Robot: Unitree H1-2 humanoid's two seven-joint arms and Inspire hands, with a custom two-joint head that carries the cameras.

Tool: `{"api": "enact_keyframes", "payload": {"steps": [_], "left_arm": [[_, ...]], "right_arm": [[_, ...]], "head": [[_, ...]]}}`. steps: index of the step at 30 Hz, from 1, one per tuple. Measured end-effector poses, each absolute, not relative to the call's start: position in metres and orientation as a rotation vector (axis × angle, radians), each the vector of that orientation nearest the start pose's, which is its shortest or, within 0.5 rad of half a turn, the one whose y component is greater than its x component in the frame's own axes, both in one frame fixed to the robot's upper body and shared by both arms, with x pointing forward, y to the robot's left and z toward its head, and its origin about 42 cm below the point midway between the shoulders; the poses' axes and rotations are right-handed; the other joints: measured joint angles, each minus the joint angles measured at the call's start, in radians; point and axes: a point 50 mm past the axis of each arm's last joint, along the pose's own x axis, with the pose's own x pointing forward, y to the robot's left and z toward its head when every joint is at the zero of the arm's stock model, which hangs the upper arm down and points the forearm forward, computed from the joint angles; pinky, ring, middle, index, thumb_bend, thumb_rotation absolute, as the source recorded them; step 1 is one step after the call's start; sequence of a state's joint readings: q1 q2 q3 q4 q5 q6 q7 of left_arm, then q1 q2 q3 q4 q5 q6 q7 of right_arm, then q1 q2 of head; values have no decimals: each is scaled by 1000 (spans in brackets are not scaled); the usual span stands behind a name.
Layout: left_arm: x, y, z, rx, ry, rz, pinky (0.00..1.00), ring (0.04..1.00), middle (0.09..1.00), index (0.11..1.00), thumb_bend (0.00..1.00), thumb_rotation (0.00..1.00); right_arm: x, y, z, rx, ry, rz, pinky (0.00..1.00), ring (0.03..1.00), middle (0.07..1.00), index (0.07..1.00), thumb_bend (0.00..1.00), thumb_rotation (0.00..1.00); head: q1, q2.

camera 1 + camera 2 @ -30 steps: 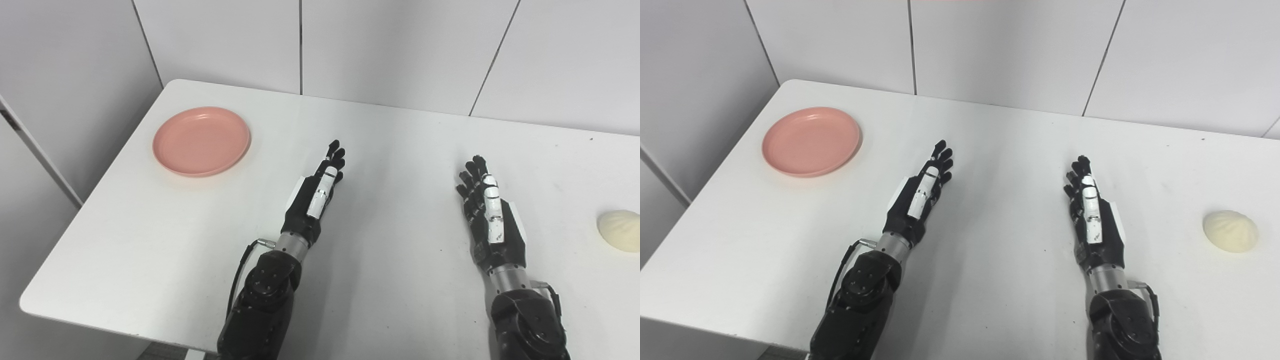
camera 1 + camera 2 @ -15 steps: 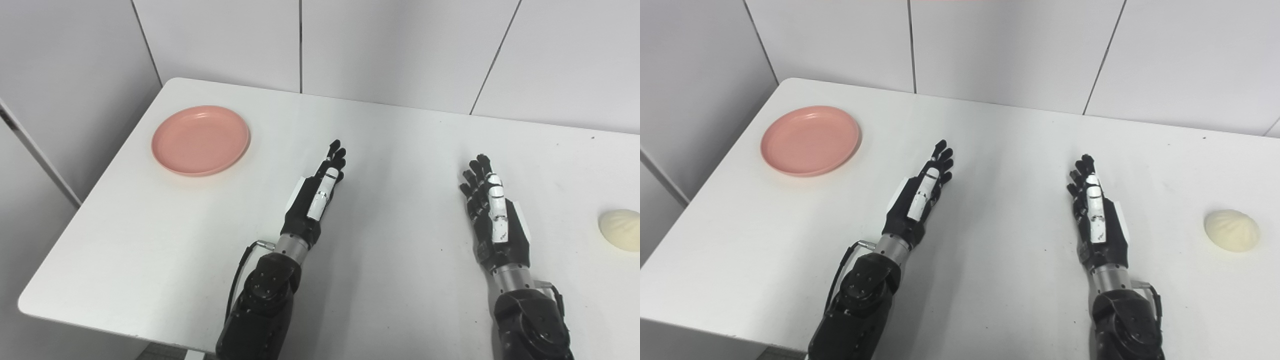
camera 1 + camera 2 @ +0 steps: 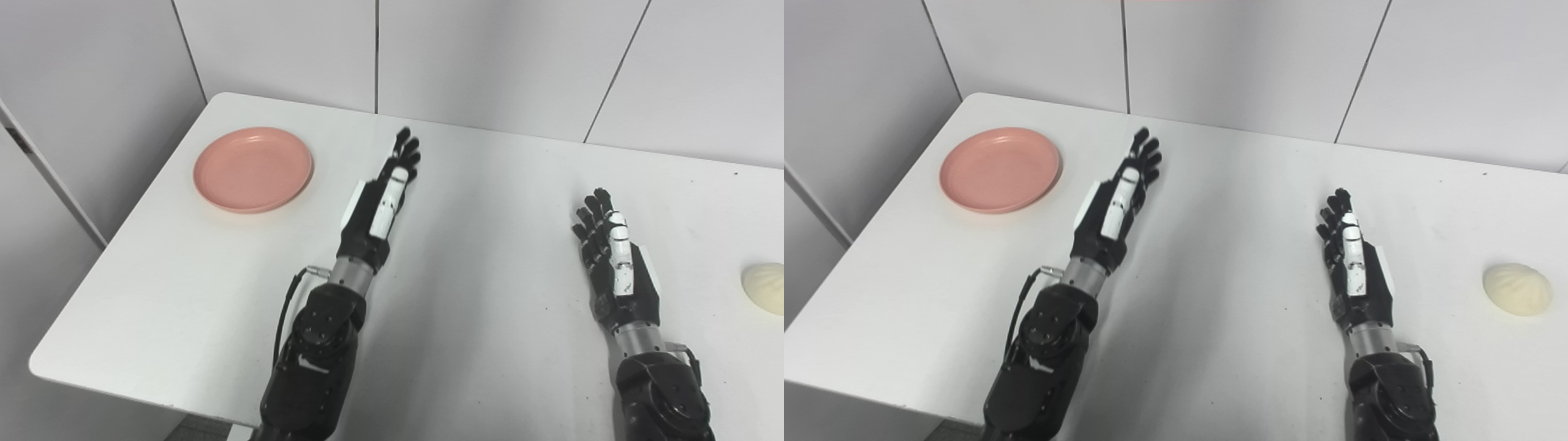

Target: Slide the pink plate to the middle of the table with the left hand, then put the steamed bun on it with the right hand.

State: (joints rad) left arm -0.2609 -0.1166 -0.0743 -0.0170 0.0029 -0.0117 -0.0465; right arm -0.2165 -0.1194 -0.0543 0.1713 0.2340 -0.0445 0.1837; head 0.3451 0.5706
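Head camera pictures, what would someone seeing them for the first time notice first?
Probably the pink plate, the one strong colour, near the far left corner of the white table. Next, two black hands lie open over the table: the left hand reaches forward beside the plate, not touching it, and the right hand sits short of the pale bun at the right edge.

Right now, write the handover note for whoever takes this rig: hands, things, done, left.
Left hand: open, empty, stretched out flat beside the pink plate, not touching it.
Right hand: open, empty, waiting apart from the steamed bun.
Plate: far left corner of the table. Bun: at the right edge.
Done: nothing.
Left: slide plate to the middle, then set bun on it.
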Motion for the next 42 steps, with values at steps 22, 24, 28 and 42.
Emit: {"api": "enact_keyframes", "payload": {"steps": [22,24,28,42], "left_arm": [[357,224,256,-120,-515,159,998,993,1000,1000,443,1000],[354,238,261,-108,-531,207,1000,995,1000,1000,444,1000],[354,259,266,-120,-544,272,1000,1000,1000,1000,433,1000],[354,332,268,-164,-562,385,1000,1000,1000,1000,446,1000]], "right_arm": [[352,-250,125,111,-109,173,1000,1000,1000,1000,151,1000],[351,-251,125,109,-109,173,1000,1000,1000,1000,153,1000],[349,-253,125,106,-110,172,1000,1000,1000,1000,171,1000],[345,-255,125,101,-114,168,1000,1000,1000,1000,158,1000]], "head": [[26,15],[31,17],[31,21],[20,31]]}}
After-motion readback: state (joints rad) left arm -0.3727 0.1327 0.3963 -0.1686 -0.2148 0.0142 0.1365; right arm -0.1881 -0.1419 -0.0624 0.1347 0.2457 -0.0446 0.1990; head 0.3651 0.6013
